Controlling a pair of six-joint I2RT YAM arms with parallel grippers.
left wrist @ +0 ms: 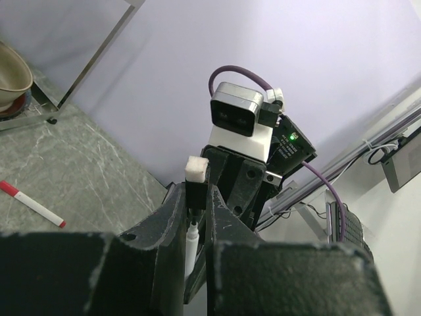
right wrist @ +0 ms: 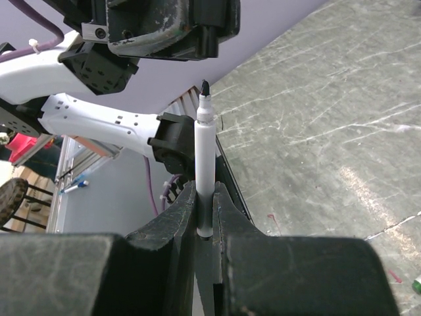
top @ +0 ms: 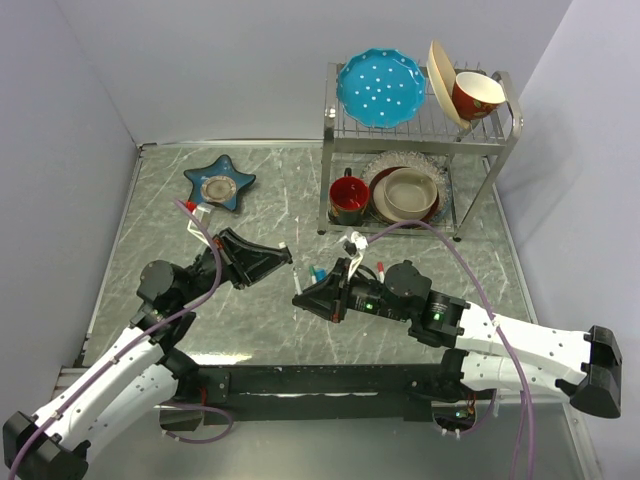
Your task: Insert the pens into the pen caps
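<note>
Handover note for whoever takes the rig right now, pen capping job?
Left end effector: shut on a short black piece with a white end, apparently a cap.
Right end effector: shut on a white pen, black tip bare, pointing toward the left end effector.
On the table: a red-tipped pen in front of the rack; another red-ended one by the star dish; a small blue piece, likely a cap.
Done: pen and cap are held facing each other, apart.
Left: join them, then the rest.
</note>
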